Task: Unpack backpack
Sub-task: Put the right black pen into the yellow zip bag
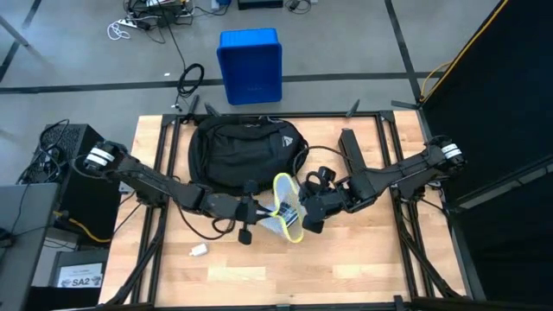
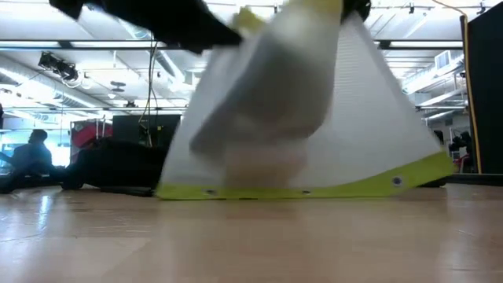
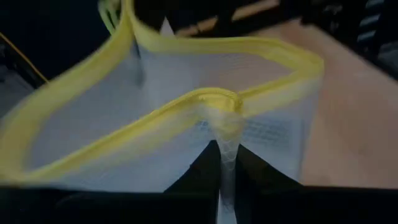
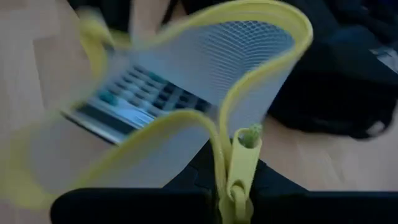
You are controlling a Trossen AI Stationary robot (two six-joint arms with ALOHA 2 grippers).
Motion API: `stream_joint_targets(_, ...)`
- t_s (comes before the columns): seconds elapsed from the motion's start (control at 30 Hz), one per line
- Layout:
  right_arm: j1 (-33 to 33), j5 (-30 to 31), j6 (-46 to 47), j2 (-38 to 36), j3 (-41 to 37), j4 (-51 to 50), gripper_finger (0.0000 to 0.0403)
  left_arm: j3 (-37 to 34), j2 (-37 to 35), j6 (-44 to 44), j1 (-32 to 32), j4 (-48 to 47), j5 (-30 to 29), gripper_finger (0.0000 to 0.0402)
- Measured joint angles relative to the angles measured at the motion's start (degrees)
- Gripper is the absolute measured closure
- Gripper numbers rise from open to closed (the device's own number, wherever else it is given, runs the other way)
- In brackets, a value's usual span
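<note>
A white mesh pouch (image 1: pixel 287 210) with yellow trim stands open between my two grippers, on the near side of the black backpack (image 1: pixel 246 151), which lies on the table's far middle. Through the mesh a calculator (image 4: pixel 134 99) shows inside the pouch. My left gripper (image 1: pixel 262 212) is shut on the pouch's left side and my right gripper (image 1: pixel 304 214) on its right side. In the low view the pouch's (image 2: pixel 314 118) yellow lower edge (image 2: pixel 306 190) is down at the table top. My left gripper (image 3: pixel 225 155) pinches the pouch's yellow-trimmed mouth rim (image 3: pixel 219 106) between its two fingers, coming from the table's left; the mesh bunches into a fold there. My right gripper (image 4: pixel 233 180) pinches the yellow rim at the zip end tab (image 4: pixel 244 149), coming from the table's right. The mouth is spread open between them.
A small white object (image 1: pixel 199 250) lies on the table's near left. A blue plastic bin (image 1: pixel 251 65) stands on the floor beyond the far edge. Bare wood stretches along the near side (image 1: pixel 346 268). A person sits in the room far left (image 2: pixel 31 153).
</note>
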Motion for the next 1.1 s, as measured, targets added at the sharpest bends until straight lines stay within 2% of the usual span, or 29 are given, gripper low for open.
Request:
stream_joint_targets(0.33,4.3,2.1,4.4,-3.8,1.2,-4.8,0.0403,1.0,-10.6,2.0,-0.4,-5.1,-2.8,0.0401)
stream_joint_targets(0.63,6.5,1.2,14.8,-4.0,1.2,-19.1,0.0403,1.0,-16.6,4.6,-0.4,-4.8,-5.0,0.0401)
stream_joint_targets(0.9,9.5,0.4,17.6,-3.9,1.2,-20.1,0.0403,1.0,-15.5,-1.5,-0.3,-11.6,-5.3,0.0401)
stream_joint_targets(1.1,11.1,-1.6,20.4,-3.9,1.2,-20.7,0.0403,1.0,-14.0,-2.8,-0.4,-11.2,-5.3,0.0401)
